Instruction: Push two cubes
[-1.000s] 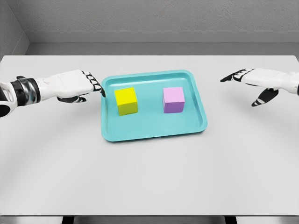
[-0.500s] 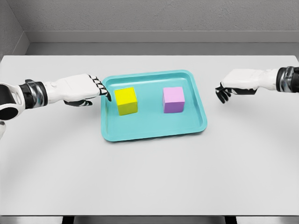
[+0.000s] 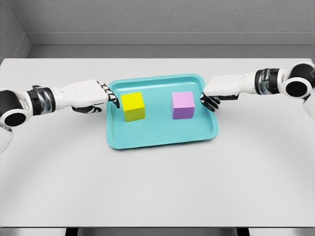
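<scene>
A yellow cube (image 3: pixel 133 106) and a pink cube (image 3: pixel 182 104) stand side by side in a teal tray (image 3: pixel 162 142), apart from each other. My left hand (image 3: pixel 113 101) reaches over the tray's left rim, fingers curled, with its fingertips right at the yellow cube's left face. From the right, my right hand (image 3: pixel 206 102) hangs over the tray's right rim with its fingers curled downward. A small gap separates it from the pink cube's right face. Neither hand holds anything.
The tray lies at the middle of a white table (image 3: pixel 157 187), which has a grey wall behind it. The tray's raised rim runs under both hands.
My right hand has swept left from the table's right side to the tray's right rim, its fingers curling. The left hand has crept right onto the yellow cube's side. Both cubes stay in place.
</scene>
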`<state>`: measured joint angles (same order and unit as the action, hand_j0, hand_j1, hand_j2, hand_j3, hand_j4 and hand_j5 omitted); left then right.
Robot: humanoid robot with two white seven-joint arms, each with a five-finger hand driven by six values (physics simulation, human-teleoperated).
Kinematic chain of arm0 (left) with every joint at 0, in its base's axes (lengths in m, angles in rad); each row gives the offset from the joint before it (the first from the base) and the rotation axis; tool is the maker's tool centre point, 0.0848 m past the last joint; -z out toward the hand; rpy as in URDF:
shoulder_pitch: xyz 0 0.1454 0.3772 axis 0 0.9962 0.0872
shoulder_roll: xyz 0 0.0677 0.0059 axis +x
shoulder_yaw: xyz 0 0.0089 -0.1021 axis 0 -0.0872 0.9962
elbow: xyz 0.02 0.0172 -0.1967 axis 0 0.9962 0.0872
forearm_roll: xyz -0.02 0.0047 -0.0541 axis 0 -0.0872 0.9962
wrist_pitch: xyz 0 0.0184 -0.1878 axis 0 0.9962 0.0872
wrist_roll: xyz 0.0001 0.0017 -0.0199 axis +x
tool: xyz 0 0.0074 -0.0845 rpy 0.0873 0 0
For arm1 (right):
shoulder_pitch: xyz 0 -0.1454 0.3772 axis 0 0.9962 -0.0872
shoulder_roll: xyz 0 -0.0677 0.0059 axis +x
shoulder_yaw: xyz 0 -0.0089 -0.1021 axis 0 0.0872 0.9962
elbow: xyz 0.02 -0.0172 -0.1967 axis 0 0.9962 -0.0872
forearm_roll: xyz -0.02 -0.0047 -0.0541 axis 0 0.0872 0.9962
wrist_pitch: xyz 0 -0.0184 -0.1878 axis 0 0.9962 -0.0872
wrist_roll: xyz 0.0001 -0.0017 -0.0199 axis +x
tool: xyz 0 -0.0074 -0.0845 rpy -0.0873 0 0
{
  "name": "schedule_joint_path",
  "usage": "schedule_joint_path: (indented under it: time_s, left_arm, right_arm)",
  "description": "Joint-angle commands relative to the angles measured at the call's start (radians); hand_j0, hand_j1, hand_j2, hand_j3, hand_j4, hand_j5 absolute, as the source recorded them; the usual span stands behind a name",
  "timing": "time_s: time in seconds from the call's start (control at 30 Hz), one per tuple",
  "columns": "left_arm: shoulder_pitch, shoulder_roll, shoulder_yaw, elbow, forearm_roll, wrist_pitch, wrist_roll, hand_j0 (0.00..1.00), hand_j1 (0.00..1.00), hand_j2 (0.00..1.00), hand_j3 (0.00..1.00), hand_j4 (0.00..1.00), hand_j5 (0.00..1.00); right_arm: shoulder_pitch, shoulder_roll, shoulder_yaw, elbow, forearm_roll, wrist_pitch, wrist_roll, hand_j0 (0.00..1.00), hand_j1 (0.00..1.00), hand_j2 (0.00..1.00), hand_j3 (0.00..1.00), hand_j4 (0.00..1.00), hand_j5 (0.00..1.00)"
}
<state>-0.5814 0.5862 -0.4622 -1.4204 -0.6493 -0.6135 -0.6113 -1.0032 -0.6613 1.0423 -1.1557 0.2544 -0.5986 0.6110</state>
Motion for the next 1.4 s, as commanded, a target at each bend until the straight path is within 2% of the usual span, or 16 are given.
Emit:
schedule_joint_path:
  time_s: [0.0, 0.23, 0.3, 0.53, 0.8, 1.07, 1.13, 1.3, 1.37]
  left_arm:
    - [0.000, -0.002, 0.001, 0.003, 0.007, 0.003, 0.000, 0.66, 0.66, 0.66, 0.66, 0.66, 0.66]
    - [0.000, -0.006, 0.001, 0.018, 0.005, 0.003, 0.000, 0.66, 0.66, 0.66, 0.66, 0.66, 0.66]
    - [0.000, -0.014, 0.001, 0.047, 0.002, 0.003, 0.000, 0.66, 0.66, 0.66, 0.66, 0.66, 0.66]
    - [-0.006, -0.032, 0.001, 0.086, 0.002, 0.003, 0.000, 0.66, 0.66, 0.66, 0.66, 0.66, 0.66]
    - [-0.014, -0.069, 0.001, 0.104, 0.000, 0.003, 0.000, 0.66, 0.66, 0.66, 0.66, 0.66, 0.66]
    - [-0.017, -0.069, 0.001, 0.107, -0.001, 0.003, 0.000, 0.66, 0.66, 0.66, 0.66, 0.66, 0.66]
    - [-0.029, -0.071, 0.001, 0.147, 0.000, 0.003, 0.000, 0.66, 0.66, 0.66, 0.66, 0.66, 0.66]
    - [-0.032, -0.075, 0.001, 0.161, 0.000, 0.003, 0.000, 0.66, 0.66, 0.66, 0.66, 0.66, 0.66]
    - [-0.051, -0.091, 0.001, 0.184, 0.000, 0.003, 0.000, 0.66, 0.66, 0.66, 0.66, 0.66, 0.66]
  right_arm:
    - [0.000, 0.023, 0.001, 0.027, -0.001, 0.006, 0.000, 0.09, 0.09, 0.09, 0.09, 0.09, 0.09]
    - [-0.028, 0.065, 0.028, 0.123, 0.000, 0.005, 0.000, 0.09, 0.09, 0.09, 0.09, 0.09, 0.09]
    - [-0.029, 0.078, 0.033, 0.149, 0.000, 0.005, 0.000, 0.09, 0.09, 0.09, 0.09, 0.09, 0.09]
    - [-0.035, 0.100, 0.065, 0.183, -0.001, 0.008, 0.000, 0.09, 0.09, 0.09, 0.09, 0.09, 0.09]
    - [-0.043, 0.123, 0.087, 0.192, -0.001, 0.011, 0.000, 0.09, 0.09, 0.09, 0.09, 0.09, 0.09]
    - [-0.044, 0.135, 0.087, 0.191, -0.001, 0.011, 0.000, 0.09, 0.09, 0.09, 0.09, 0.09, 0.09]
    - [-0.044, 0.137, 0.087, 0.189, -0.001, 0.011, 0.000, 0.09, 0.09, 0.09, 0.09, 0.09, 0.09]
    - [-0.060, 0.160, 0.113, 0.188, -0.001, 0.031, 0.000, 0.09, 0.09, 0.09, 0.09, 0.09, 0.09]
    - [-0.061, 0.164, 0.113, 0.188, -0.001, 0.031, 0.000, 0.09, 0.09, 0.09, 0.09, 0.09, 0.09]
